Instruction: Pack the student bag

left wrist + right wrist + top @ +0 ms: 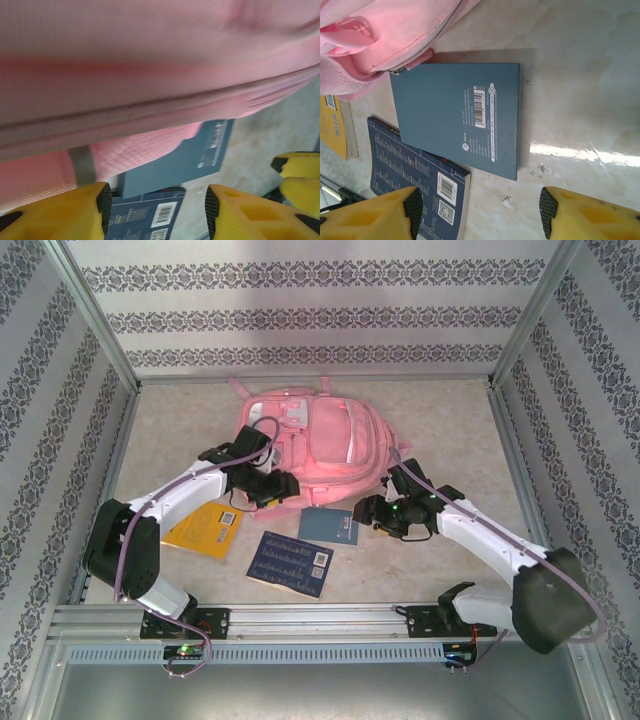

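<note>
The student bag [315, 440], a large pink backpack, lies flat at the back middle of the table. My left gripper [268, 487] hovers at its near left edge. In the left wrist view the bag's pink fabric [150, 60] looms close above the open left gripper [157, 207], with nothing between the fingers. My right gripper [372, 517] sits just right of a teal book [330, 527]. It stands open [480, 212] over bare table, near the teal book [460, 120] and a dark blue book [415, 180].
A dark blue book [292, 562] lies in front of the teal one. A yellow book [205, 530] lies under the left arm. Metal frame posts and patterned walls close in the table on three sides. A rail [320, 618] runs along the near edge.
</note>
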You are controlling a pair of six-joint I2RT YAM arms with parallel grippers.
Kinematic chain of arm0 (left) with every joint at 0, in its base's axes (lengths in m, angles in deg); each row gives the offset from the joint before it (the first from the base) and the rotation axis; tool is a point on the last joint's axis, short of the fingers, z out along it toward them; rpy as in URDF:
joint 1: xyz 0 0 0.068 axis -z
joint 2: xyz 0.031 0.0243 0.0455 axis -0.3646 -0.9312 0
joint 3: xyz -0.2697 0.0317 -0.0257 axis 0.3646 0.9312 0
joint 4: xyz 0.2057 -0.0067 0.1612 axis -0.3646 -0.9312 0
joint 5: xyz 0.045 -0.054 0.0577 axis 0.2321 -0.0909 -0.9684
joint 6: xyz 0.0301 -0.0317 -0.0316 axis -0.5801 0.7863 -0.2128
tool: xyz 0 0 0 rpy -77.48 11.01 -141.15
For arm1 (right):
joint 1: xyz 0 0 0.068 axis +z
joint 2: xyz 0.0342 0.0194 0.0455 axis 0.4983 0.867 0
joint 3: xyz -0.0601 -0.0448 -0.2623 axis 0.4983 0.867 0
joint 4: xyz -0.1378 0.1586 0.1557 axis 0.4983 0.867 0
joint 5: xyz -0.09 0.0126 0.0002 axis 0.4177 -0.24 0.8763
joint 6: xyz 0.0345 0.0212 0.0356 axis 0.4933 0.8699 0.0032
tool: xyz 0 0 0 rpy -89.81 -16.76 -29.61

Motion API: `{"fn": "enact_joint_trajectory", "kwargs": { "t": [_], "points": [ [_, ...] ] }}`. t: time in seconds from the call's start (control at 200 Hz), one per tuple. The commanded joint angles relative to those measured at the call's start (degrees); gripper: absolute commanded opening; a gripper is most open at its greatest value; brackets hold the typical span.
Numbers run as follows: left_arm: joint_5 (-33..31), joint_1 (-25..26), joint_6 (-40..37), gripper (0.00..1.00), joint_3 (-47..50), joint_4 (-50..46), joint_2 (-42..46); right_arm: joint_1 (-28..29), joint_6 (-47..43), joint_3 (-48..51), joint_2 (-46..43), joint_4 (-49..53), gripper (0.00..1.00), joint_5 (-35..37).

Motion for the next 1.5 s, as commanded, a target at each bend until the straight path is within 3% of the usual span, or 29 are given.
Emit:
{"fn": "enact_joint_trajectory", "kwargs": {
  "t": [0.0,0.385,0.939,1.229,1.494],
  "points": [
    [-1.97,2.51,0.31,0.52,1.41,6.74,-2.01,0.01,3.44,-0.15,3.83,-6.13,0.63,-4.34],
    [-4.03,7.44,0.93,0.43,3.2,11.05,-9.25,-0.99,3.78,-2.62,16.8,-10.04,0.54,-5.53],
    [-4.71,8.61,2.82,0.46,9.08,13.76,-8.74,-1.26,1.61,-2.0,19.39,-11.08,0.53,-7.75],
    [-3.6,12.09,3.25,0.41,6.44,15.03,-12.8,-0.82,2.31,-3.27,22.67,-14.62,0.52,-14.87],
    [-3.28,12.75,3.06,0.32,6.29,14.74,-13.65,-2.1,3.59,-3.81,16.25,-14.56,0.52,-19.26]
  ]
}}
